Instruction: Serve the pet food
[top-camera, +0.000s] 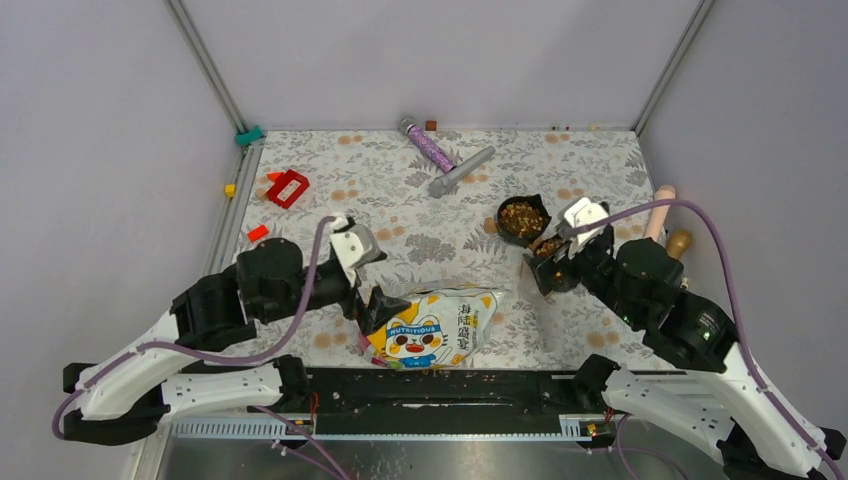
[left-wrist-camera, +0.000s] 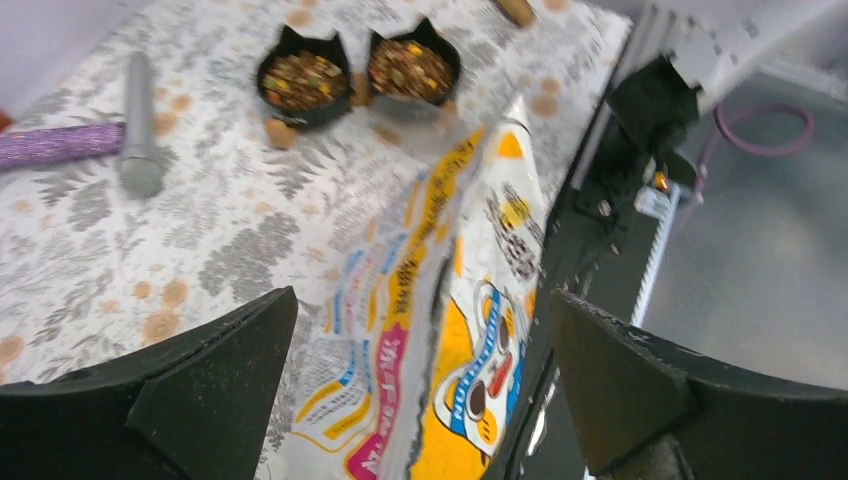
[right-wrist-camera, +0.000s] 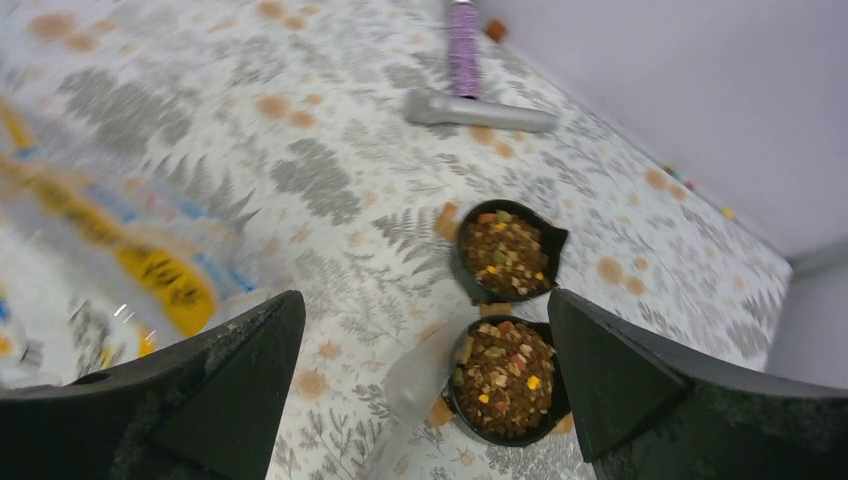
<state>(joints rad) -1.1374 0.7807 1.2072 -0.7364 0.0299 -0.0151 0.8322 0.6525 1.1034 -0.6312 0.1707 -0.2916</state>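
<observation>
1. The pet food is dry and pebbly: small brown pellets with orange, yellow and green bits among them. It fills two bowls right of centre in the top view.
2. The bowls are black and round, each with two pointed ears on its rim. They stand close side by side on the mat, a flat sheet printed with grey ferns and orange flowers.
3. One bag lies flat at lower centre of the top view. It is glossy, crinkled plastic in yellow and white, with a cartoon cat face.
4. The left gripper hangs over the bag's left end with its dark, wedge-shaped jaws spread wide, clamping nothing.
5. The right gripper is also released, its jaws wide apart above the bowls with nothing between them.
6. At upper centre lie two rods touching at an angle, a purple glittery stick and a smooth grey tube. At upper left sit a few red pieces.
7. In the top view the right gripper covers part of the nearer bowl.
8. In the right wrist view the bag is only a blur at the left, and a pale translucent scoop lies beside the near bowl.
9. The lower edge of the left wrist view cuts off the bag.
</observation>
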